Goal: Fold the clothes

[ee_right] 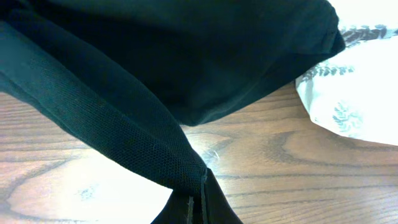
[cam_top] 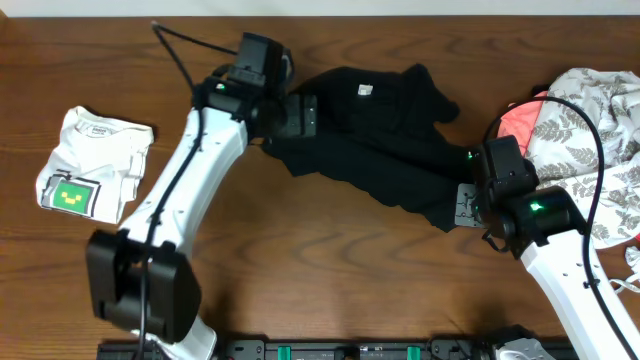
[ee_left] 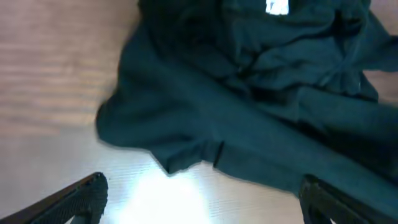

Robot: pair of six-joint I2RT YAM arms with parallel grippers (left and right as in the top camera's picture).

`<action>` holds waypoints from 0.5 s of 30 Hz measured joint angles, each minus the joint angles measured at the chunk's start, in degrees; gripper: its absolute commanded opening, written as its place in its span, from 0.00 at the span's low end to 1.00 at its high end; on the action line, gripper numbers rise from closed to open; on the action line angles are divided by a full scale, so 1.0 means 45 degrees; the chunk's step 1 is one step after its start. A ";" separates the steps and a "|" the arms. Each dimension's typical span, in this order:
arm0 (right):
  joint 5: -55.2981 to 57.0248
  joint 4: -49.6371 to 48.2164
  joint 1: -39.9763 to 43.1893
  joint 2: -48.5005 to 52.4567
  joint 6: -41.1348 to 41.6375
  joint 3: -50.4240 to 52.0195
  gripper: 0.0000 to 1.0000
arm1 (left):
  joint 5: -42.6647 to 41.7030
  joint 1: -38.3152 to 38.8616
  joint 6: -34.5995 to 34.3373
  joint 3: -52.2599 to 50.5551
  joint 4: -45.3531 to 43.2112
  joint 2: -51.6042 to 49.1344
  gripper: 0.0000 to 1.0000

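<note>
The black garment [cam_top: 385, 150] lies across the table's [cam_top: 330, 270] 12 o'clock side, long axis running 10 to 4 o'clock: the right gripper [cam_top: 466, 205] pinches its 4 o'clock corner, while the left gripper [cam_top: 303, 113] hovers spread wide at the free 10 o'clock end.

A dark brown wooden table [cam_top: 330, 270] fills the overhead view from edge to edge. Its grain runs lengthwise in long wavy bands with oval swirls, and the top has a slight sheen. In the left wrist view, light from above throws a bright white patch of glare [ee_left: 168, 199] on the wood. The right wrist view shows a softer gleam [ee_right: 81, 186]. A black rail [cam_top: 330, 350] with small green fittings runs along the table's near edge. A folded white T-shirt [cam_top: 95, 165] with a green-and-yellow print lies near the table's left end. At the table's right end, a heap of white leaf-patterned cloth [cam_top: 600, 130] rests against coral fabric [cam_top: 520, 118].
</note>
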State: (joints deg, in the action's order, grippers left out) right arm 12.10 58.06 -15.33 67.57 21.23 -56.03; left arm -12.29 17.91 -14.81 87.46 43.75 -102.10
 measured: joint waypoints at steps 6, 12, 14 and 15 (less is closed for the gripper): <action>-0.0146 0.0107 0.0000 0.0000 0.0000 0.0000 0.01 | -0.0117 -0.0005 0.0010 0.0000 -0.1035 -0.1370 0.98; -0.0185 0.0146 0.0000 0.0000 0.0000 0.0000 0.01 | -0.1078 -0.0005 0.0010 0.0000 -0.1885 -0.2715 0.98; -0.0199 0.0146 0.0000 0.0000 0.0000 0.0000 0.01 | -0.1399 0.0000 0.0010 0.0000 -0.1923 -0.3104 0.98; -0.0204 0.0146 0.0000 0.0000 0.0000 0.0000 0.01 | -0.1511 0.0000 0.0010 0.0000 -0.1919 -0.3240 0.98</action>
State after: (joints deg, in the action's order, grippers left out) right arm 11.18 58.72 -15.33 67.57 21.23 -56.03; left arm -19.09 17.91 -14.76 87.46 35.11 -116.68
